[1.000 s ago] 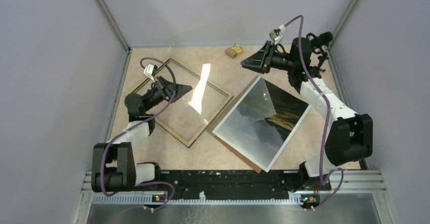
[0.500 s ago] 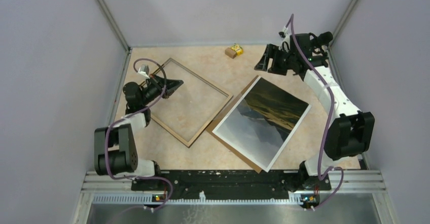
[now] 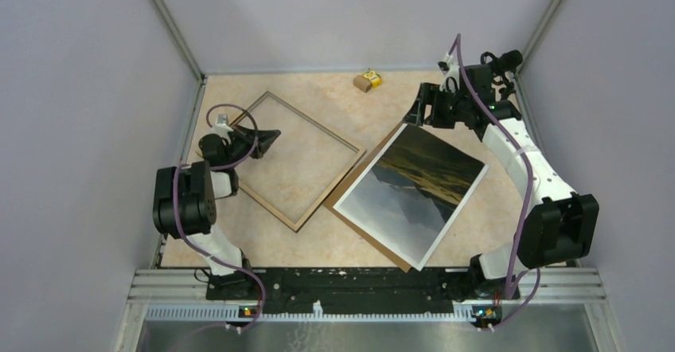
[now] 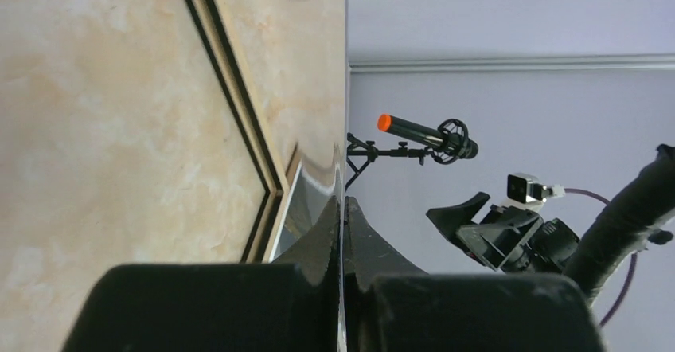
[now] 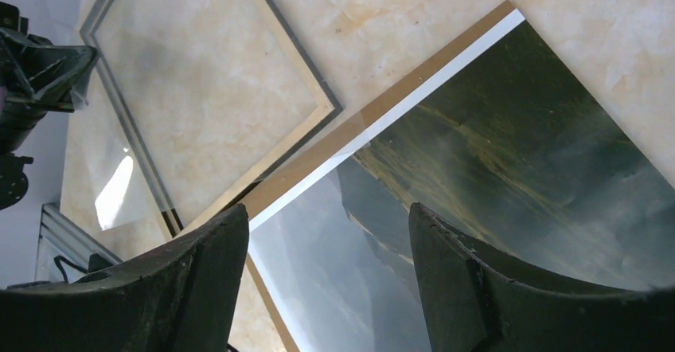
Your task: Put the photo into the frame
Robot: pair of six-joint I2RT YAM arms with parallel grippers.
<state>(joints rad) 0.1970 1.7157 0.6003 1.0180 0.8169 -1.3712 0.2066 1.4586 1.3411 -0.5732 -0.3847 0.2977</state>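
1. Nearest the arm bases, the photo (image 3: 414,189) is lying flat and face up on the right half of the desk (image 3: 485,220). It is resting on a brown backing board (image 5: 374,109), which is showing as a narrow strip along the print's left edges.
2. Just left of it, the frame (image 3: 318,123) is lying flat with its light-wood rim facing up. Its right corner is sitting just beside the board.
3. The left tool (image 4: 344,209) is hanging low over the left part of the frame with its fingers pressed together. A thin clear sheet is caught between them.
4. Farther back, the right tool (image 5: 326,213) is hovering above the photo's far-left edge, spread wide and gripping nothing.
5. The step in hand is probably moving the clear sheet with the left tool.
   - When the print is taken later, the fingers should be closing on the white border alone, leaving the board behind.
   - Because the print is glossy and bendable, a slow, low lift should be keeping it from sagging or slipping.
   - The print is lying turned differently from the frame, so it will need rotating before it is lowered inside the rim.
6. At the far edge, a small yellow-and-brown block (image 3: 368,79) is sitting well apart from all this.
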